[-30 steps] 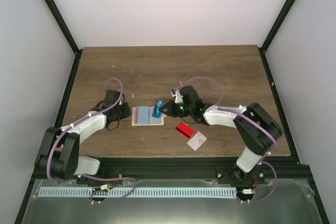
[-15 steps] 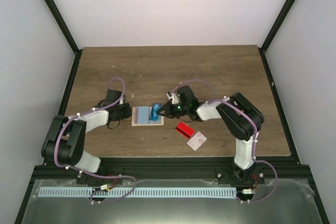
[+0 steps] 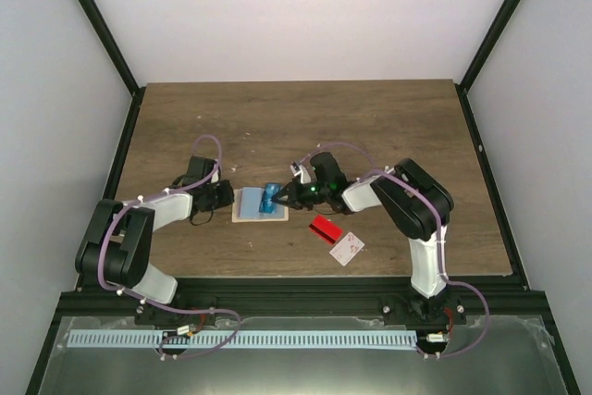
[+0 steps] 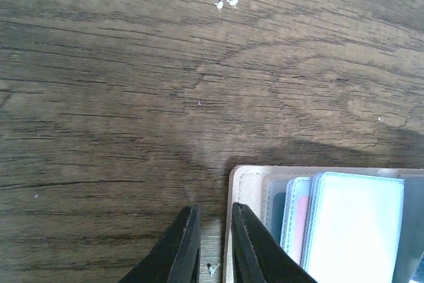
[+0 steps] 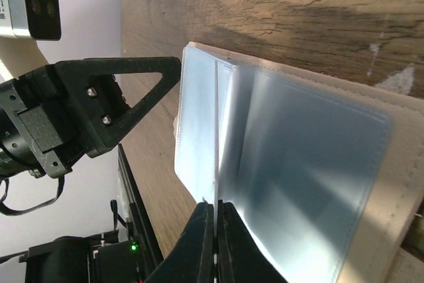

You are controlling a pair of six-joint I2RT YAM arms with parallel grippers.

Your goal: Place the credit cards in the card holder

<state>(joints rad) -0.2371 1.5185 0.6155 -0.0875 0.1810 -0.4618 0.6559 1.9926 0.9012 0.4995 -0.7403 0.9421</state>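
Holder lies open near the middle of the tabletop, clear sleeves facing up. Right claw comes in from its 3 o'clock, clamped tight on the blue card, which is held roughly flat over the sleeves. Left claw sits at the holder's 9 o'clock, barely ajar. Its wrist cam shows just a slit of bare wood between the fingers, one of them overlapping the holder's edge. Red card lies flat at the holder's 4 o'clock. The white card is just past it, further toward 4 o'clock.
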